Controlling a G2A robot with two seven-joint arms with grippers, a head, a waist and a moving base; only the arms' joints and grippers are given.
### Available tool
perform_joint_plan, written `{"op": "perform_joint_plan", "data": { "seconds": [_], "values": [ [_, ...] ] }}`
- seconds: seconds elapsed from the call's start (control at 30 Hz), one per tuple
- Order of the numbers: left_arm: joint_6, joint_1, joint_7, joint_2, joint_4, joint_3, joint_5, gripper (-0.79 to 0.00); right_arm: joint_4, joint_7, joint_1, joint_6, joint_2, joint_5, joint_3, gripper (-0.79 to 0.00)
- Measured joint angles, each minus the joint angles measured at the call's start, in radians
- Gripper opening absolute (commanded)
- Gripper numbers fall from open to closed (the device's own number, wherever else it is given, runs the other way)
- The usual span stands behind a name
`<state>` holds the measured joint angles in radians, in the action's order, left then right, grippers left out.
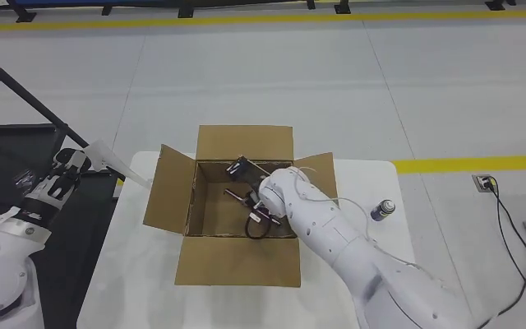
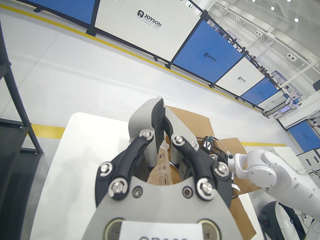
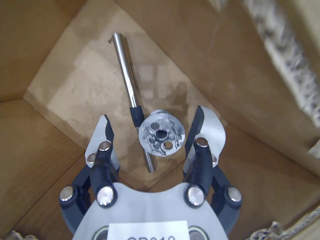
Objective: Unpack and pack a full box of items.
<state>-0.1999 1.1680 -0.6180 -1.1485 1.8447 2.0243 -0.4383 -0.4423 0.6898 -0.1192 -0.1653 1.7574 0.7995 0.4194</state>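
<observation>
Cardboard box [image 1: 238, 263] sits in the middle of the white tabletop [image 1: 123, 271], all four flaps folded outward, its corrugated edges rough and frayed where I see them up close. Its floor is plain brown board with a paler, scuffed patch.

Two metal parts lie on that floor. One is a slim polished steel rod [image 3: 125, 76], mirror-bright, with a short black sleeve around it partway along. The other is a grey flanged wheel [image 3: 162, 136] — round, matte, with a dark centre bore and smaller holes through its face. It overlaps the rod just past the sleeve. I cannot tell whether it rests on the rod or only stands in front of it.

My right arm bends down over the box's right side, and the right hand [image 3: 152, 114] is deep inside, pointing at the floor. Its fingers are spread wide and straddle the wheel, with a gap on either side — nothing grasped.

My left arm is off the tabletop's left edge, beyond the left flap. The left hand [image 2: 161, 116] is raised and clenched, black pads pressed together at the tips, with a thin white sheet held.

A small dark cylindrical can [image 1: 382, 210] with a lighter top stands upright on the tabletop, right of the box.
</observation>
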Motion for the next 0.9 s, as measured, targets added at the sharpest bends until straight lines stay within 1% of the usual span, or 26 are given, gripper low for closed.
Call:
{"op": "perform_joint_plan", "data": {
  "seconds": [0.07, 0.17, 0.27, 0.37, 0.47, 0.5, 0.57, 0.6, 0.67, 0.7, 0.77, 0.8, 0.9],
  "values": [
    [0.000, 0.000, 0.000, 0.000, 0.000, 0.000, 0.000, -0.785, -0.028, -0.015, 0.001, -0.016, -0.004, 0.012, 0.005, -0.018],
    [0.000, 0.000, 0.000, 0.000, 0.000, 0.000, 0.000, -0.785, -0.106, -0.034, -0.008, -0.038, -0.023, 0.037, 0.020, -0.003],
    [0.000, 0.000, 0.000, 0.000, 0.000, 0.000, 0.000, -0.785, -0.228, -0.056, -0.044, -0.023, -0.061, 0.086, 0.047, 0.000],
    [0.000, 0.000, 0.000, 0.000, 0.000, 0.000, 0.000, -0.785, -0.407, -0.039, -0.112, 0.013, -0.120, 0.155, 0.098, 0.000],
    [0.000, 0.000, 0.000, 0.000, 0.000, 0.000, 0.000, -0.785, -0.648, 0.023, -0.222, 0.057, -0.197, 0.254, 0.188, 0.000],
    [0.000, 0.000, 0.000, 0.000, 0.000, 0.000, 0.000, -0.785, -0.756, 0.056, -0.279, 0.069, -0.230, 0.301, 0.235, 0.000],
    [0.000, 0.000, 0.000, 0.000, 0.000, 0.000, 0.000, -0.785, -0.921, 0.107, -0.375, 0.079, -0.278, 0.375, 0.319, 0.000],
    [0.000, 0.000, 0.000, 0.000, 0.000, 0.000, 0.000, -0.785, -1.029, 0.134, -0.446, 0.079, -0.307, 0.424, 0.382, 0.000],
    [0.000, 0.000, 0.000, 0.000, 0.000, 0.000, 0.000, -0.785, -1.176, 0.162, -0.554, 0.080, -0.346, 0.498, 0.484, 0.000],
    [0.000, 0.000, 0.000, 0.000, 0.000, 0.000, 0.000, -0.785, -1.262, 0.169, -0.623, 0.088, -0.366, 0.541, 0.555, 0.000],
    [0.000, 0.000, 0.000, 0.000, 0.000, 0.000, 0.000, -0.785, -1.372, 0.168, -0.722, 0.096, -0.390, 0.577, 0.667, 0.000],
    [0.000, 0.000, 0.000, 0.000, 0.000, 0.000, 0.000, -0.785, -1.430, 0.165, -0.783, 0.107, -0.403, 0.589, 0.744, 0.000],
    [0.000, 0.000, 0.000, 0.000, 0.000, 0.000, 0.000, -0.785, -1.515, 0.148, -0.909, 0.136, -0.424, 0.578, 0.931, 0.000]
  ]
}}
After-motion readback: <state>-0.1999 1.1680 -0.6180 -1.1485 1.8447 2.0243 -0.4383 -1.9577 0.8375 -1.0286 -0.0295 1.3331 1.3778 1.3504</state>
